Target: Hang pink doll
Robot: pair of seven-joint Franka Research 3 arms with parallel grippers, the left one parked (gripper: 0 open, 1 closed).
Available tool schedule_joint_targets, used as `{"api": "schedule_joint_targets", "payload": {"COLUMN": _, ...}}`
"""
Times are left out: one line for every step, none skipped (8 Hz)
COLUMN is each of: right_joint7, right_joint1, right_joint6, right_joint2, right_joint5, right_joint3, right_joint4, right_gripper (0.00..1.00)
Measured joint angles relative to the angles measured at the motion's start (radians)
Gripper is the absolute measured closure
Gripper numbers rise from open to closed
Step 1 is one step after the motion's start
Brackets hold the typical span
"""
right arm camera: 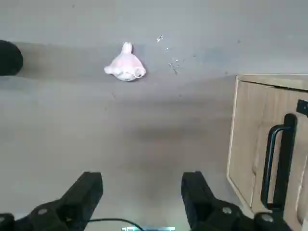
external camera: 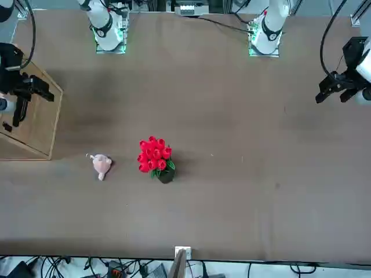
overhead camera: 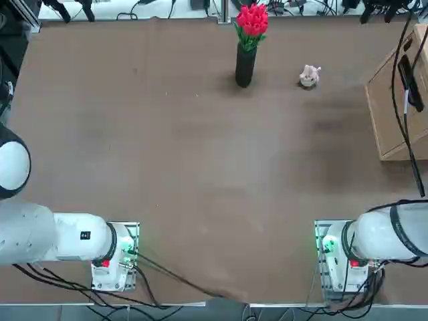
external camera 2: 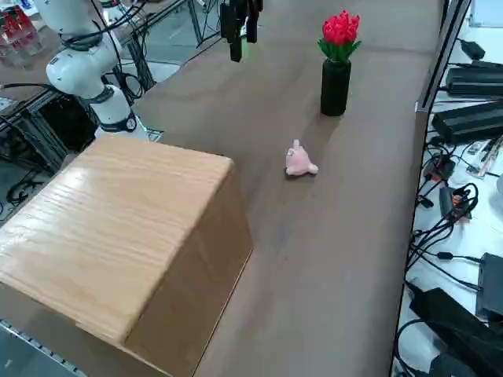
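The pink doll is a tiny pale-pink plush lying on the brown table, to the right of the black vase. It also shows as the doll in the front view, the doll in the side view and the doll in the wrist view. My right gripper is open and holds nothing. It hovers high, well short of the doll. From overhead the right gripper is beside the wooden box at the table's right edge. In the front view the right gripper shows against that box.
A black vase of red tulips stands to the doll's left. A wooden box with a black handle sits at the right edge. Cables lie beyond the far edge.
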Motion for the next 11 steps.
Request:
{"api": "schedule_joint_targets", "payload": {"right_joint7": 0.0, "right_joint1": 0.0, "right_joint6": 0.0, "right_joint2": 0.0, "right_joint5": 0.0, "right_joint3": 0.0, "right_joint4": 0.0, "right_gripper": 0.0}}
{"api": "schedule_joint_targets", "payload": {"right_joint7": 0.0, "right_joint1": -0.001, "right_joint6": 0.0, "right_joint2": 0.0, "right_joint5": 0.0, "right_joint3": 0.0, "right_joint4": 0.0, "right_gripper": 0.0}}
{"api": "schedule_joint_targets", "payload": {"right_joint7": 0.0, "right_joint1": -0.001, "right_joint6": 0.0, "right_joint2": 0.0, "right_joint5": 0.0, "right_joint3": -0.001, "right_joint4": 0.0, "right_gripper": 0.0}}
{"api": "schedule_joint_targets", "payload": {"right_joint7": -0.001, "right_joint1": -0.001, "right_joint6": 0.0, "right_joint2": 0.0, "right_joint5": 0.0, "right_joint3": -0.001, "right_joint4": 0.0, "right_gripper": 0.0}}
{"api": "schedule_joint_targets", "payload": {"right_joint7": -0.001, "right_joint1": -0.002, "right_joint6": -0.002, "right_joint2": 0.001, "right_joint5": 0.0, "right_joint3": -0.001, "right_joint4": 0.0, "right_gripper": 0.0}}
{"api": "schedule_joint_targets", "payload": {"right_joint7": -0.001, "right_joint1": -0.002, "right_joint6": -0.011, "right_joint2": 0.001, "right_joint5": 0.0, "right_joint3": -0.001, "right_joint4": 0.0, "right_gripper": 0.0}}
{"api": "schedule_joint_targets", "payload": {"right_joint7": -0.001, "right_joint1": -0.003, "right_joint6": -0.04, "right_joint2": 0.001, "right_joint5": 0.0, "right_joint3": -0.001, "right_joint4": 0.0, "right_gripper": 0.0}}
{"api": "schedule_joint_targets", "payload": {"right_joint7": -0.001, "right_joint1": -0.004, "right_joint6": -0.093, "right_joint2": 0.003, "right_joint5": 0.0, "right_joint3": -0.001, "right_joint4": 0.0, "right_gripper": 0.0}}
{"api": "schedule_joint_targets", "payload": {"right_joint7": 0.001, "right_joint1": -0.008, "right_joint6": -0.161, "right_joint2": 0.01, "right_joint5": 0.0, "right_joint3": -0.002, "right_joint4": -0.001, "right_gripper": 0.0}}
{"api": "schedule_joint_targets", "payload": {"right_joint7": 0.007, "right_joint1": -0.015, "right_joint6": -0.237, "right_joint2": 0.023, "right_joint5": 0.0, "right_joint3": -0.003, "right_joint4": -0.003, "right_gripper": 0.0}}
{"api": "schedule_joint_targets", "payload": {"right_joint7": 0.012, "right_joint1": -0.025, "right_joint6": -0.301, "right_joint2": 0.043, "right_joint5": 0.0, "right_joint3": -0.006, "right_joint4": -0.008, "right_gripper": 0.0}}
